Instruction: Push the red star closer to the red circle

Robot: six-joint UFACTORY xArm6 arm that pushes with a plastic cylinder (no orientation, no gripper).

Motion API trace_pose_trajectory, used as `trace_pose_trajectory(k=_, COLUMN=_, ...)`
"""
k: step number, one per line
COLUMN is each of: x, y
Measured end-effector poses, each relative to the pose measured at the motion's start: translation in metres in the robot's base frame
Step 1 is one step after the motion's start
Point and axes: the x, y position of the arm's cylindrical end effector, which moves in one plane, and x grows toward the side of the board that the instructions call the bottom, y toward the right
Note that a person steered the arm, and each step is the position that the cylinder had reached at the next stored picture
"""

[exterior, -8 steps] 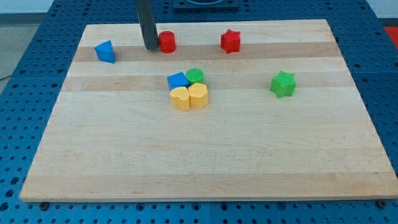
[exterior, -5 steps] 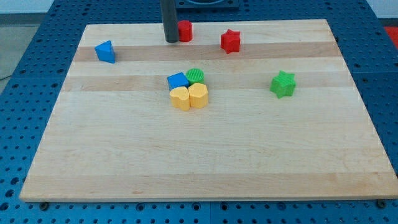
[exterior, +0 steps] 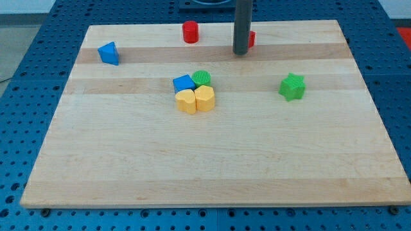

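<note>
Tip (exterior: 241, 52) against red star (exterior: 251, 39), red circle (exterior: 190, 32) well apart leftward

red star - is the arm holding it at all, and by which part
Nothing is held. I have only a rod; my tip stands in front of the red star, hiding most of it. Whether they touch cannot be told. The red circle sits apart, toward the view's left.

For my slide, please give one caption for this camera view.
My tip stands in front of the red star, mostly hiding it; the red circle lies apart, toward the view's left.
</note>
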Motion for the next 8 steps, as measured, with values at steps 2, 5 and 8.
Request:
trace_pose_trajectory(k=2, x=0.013, y=0.067)
trace_pose_trajectory(k=5, x=-0.023, y=-0.038)
trace_pose_trajectory(k=8, x=-0.057, y=-0.003)
